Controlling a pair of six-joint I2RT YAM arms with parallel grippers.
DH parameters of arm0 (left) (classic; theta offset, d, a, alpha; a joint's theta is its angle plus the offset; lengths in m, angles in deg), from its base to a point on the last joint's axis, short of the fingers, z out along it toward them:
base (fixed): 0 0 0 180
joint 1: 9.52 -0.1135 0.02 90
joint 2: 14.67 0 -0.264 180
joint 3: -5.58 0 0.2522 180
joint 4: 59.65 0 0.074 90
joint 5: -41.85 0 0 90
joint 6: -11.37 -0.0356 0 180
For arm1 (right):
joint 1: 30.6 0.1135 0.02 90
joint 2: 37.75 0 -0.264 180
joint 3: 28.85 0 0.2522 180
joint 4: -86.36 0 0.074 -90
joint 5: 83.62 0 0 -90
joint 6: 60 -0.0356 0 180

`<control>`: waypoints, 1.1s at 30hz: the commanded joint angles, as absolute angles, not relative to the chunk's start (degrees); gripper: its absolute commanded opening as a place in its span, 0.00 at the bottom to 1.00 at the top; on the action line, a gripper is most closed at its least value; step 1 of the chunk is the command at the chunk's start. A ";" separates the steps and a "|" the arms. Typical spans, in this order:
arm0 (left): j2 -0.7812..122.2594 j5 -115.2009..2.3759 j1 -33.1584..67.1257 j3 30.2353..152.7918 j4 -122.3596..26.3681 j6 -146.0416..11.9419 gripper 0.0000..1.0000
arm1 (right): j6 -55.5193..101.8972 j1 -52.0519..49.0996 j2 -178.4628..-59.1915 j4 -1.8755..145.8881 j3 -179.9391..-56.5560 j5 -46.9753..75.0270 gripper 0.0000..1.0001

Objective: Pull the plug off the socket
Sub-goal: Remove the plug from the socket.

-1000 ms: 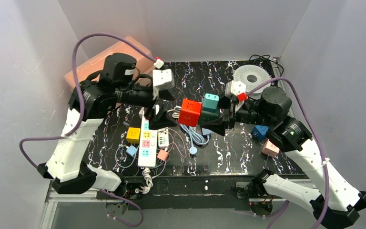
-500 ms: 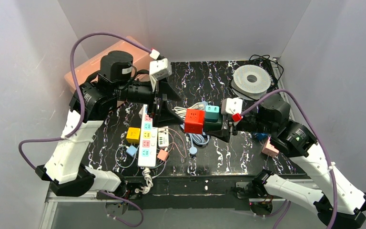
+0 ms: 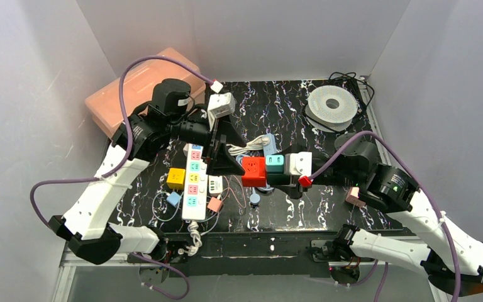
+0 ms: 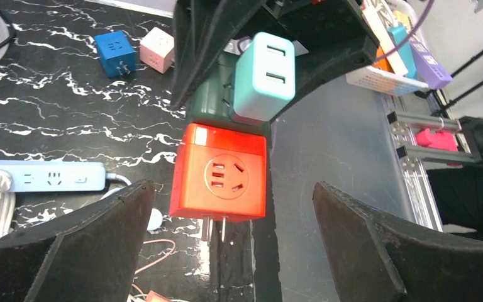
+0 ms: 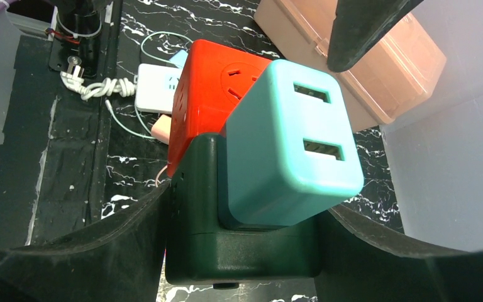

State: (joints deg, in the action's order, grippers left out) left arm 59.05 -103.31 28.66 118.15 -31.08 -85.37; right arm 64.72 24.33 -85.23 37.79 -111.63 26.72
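From above, the fingers of the right gripper were hidden under its white wrist camera. The dark green socket cube was also mostly covered there. The right wrist view showed the grip: the two black fingers pressed on both sides of the dark green socket cube and clamped it. The place where this cube met the red socket cube was not visible, so I cannot tell which one was plugged into the other. They touched face to face.

The left gripper stood wide apart and released. Its fingers were on either side of the red socket cube and did not touch it.

The red socket cube had a round face with slots. Two metal pins stuck out of its lower side. A teal adapter with two flat slots sat in one face of the dark green socket cube. The whole cluster was at the middle of the table, between the two grippers, and in the wrist views it seemed raised off the surface.

The table was black with white veins. On it lay a white power strip with coloured outlets, a yellow cube, a blue cube, a pink cube, thin cables and a white spool. A pink box stood at the far left. Plain pale walls closed the space.
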 commanded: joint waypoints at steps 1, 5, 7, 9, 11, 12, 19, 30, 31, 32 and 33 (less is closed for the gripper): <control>54.29 -112.43 28.54 114.52 -33.79 -89.17 0.98 | 67.18 26.43 -85.56 42.81 -116.06 23.60 0.01; 52.19 -112.07 29.55 111.48 -33.95 -91.99 0.98 | 67.29 27.19 -86.43 43.83 -116.55 23.54 0.01; 52.10 -110.49 29.96 111.01 -33.07 -94.10 0.98 | 66.74 27.46 -87.03 44.45 -116.82 23.83 0.01; 51.99 -108.66 30.54 110.75 -30.72 -98.07 0.98 | 66.55 28.02 -87.72 44.73 -117.33 23.88 0.01; 51.85 -104.68 31.55 110.45 -28.27 -101.98 0.98 | 66.30 28.48 -88.54 44.82 -117.65 23.64 0.01; 51.85 -101.78 32.85 110.57 -26.06 -104.82 0.98 | 65.96 28.60 -88.80 45.09 -117.75 23.66 0.01; 51.67 -89.94 37.62 109.76 -25.38 -112.09 0.98 | 65.74 28.99 -89.90 46.66 -117.76 23.27 0.01; 50.72 -81.01 38.22 108.52 -32.73 -110.08 0.98 | 64.96 29.49 -90.33 48.41 -117.38 23.18 0.01; 50.49 -81.02 38.28 108.39 -33.10 -109.63 0.98 | 64.90 29.60 -90.24 48.55 -117.21 23.14 0.01; 50.34 -81.44 38.24 108.29 -32.82 -109.56 0.98 | 64.91 29.65 -90.22 48.64 -117.15 23.07 0.01; 50.15 -82.14 38.26 108.02 -32.46 -109.63 0.98 | 64.95 29.75 -90.28 48.73 -117.27 22.94 0.01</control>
